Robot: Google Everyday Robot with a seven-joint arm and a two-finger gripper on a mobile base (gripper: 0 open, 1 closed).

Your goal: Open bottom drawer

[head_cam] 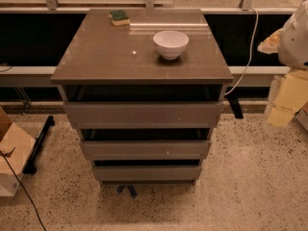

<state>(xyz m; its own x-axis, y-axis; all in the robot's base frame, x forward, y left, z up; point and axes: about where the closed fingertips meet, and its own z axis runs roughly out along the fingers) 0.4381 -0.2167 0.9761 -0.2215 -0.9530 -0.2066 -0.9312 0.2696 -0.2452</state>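
bottom drawer (147,172) is the lowest one, down by the floor and under the front edge of the worktop (101,52). its flat front looks pushed in and no tray shows, so i think it is not open yet. the job looks to be at its very start, the reach to the drawer.

the gripper (285,102) hangs out past the right edge of the worktop, higher than the top and well apart from the drawer. i cannot tell if the claw is apart or together.

the next move calls for going down low and across to the drawer's front. there is no handle, so the claw would have to catch the top lip of the front and pull straight out.

a bowl (171,44) sits on the worktop right of the middle. a sponge (119,17) lies near the back edge, toward the left corner.
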